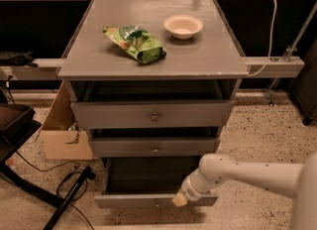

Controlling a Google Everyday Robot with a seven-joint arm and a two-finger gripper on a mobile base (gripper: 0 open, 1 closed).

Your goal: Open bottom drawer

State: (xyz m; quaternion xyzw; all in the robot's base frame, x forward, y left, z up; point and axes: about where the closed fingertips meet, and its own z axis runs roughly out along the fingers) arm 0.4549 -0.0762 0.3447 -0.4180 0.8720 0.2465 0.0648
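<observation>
The grey cabinet has three drawers. The bottom drawer [129, 200] is pulled well out, its dark inside showing and its flat grey front low in the view. The middle drawer [155, 147] and the top drawer [153, 115] stand slightly out, each with a small round knob. My gripper [179, 199] is at the end of the white arm, reaching in from the right, against the bottom drawer's front near its middle right. The bottom drawer's knob is visible.
A green snack bag [134, 42] and a white bowl [183, 26] lie on the cabinet top [208, 58]. A cardboard box [62, 135] stands left of the cabinet. Black cables and a stand leg [64, 194] lie on the speckled floor at the left.
</observation>
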